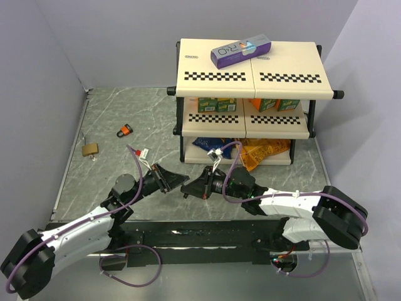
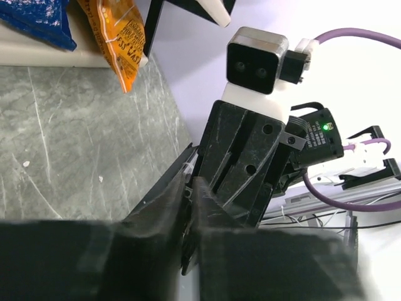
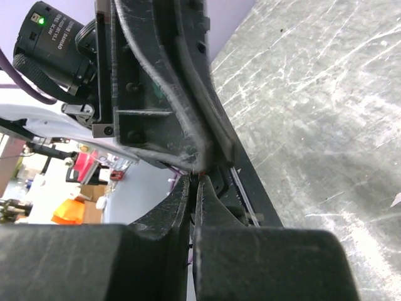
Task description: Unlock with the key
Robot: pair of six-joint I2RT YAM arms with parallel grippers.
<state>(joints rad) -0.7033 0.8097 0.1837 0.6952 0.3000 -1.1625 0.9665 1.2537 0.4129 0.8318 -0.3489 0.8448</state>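
My two grippers meet tip to tip above the table's near middle. In the left wrist view, my left gripper [image 2: 191,180] is just opening. A thin dark sliver, the key [image 2: 187,263], sits in the slit between its fingers, and a pale bit pokes out at the tips. My right gripper [image 3: 195,179] is shut, its tips pressed against the left fingers' ends on that same bit. From above, the left gripper [image 1: 178,180] and right gripper [image 1: 187,187] touch, and the key is too small to make out. A small orange-and-black padlock [image 1: 126,130] lies on the table at far left.
A brass padlock [image 1: 90,149] lies left of the orange one. A three-level shelf [image 1: 250,78] stands at the back, with a purple box [image 1: 240,51] on top, cartons on the middle level and snack bags [image 1: 263,152] at the bottom. Grey walls close in both sides.
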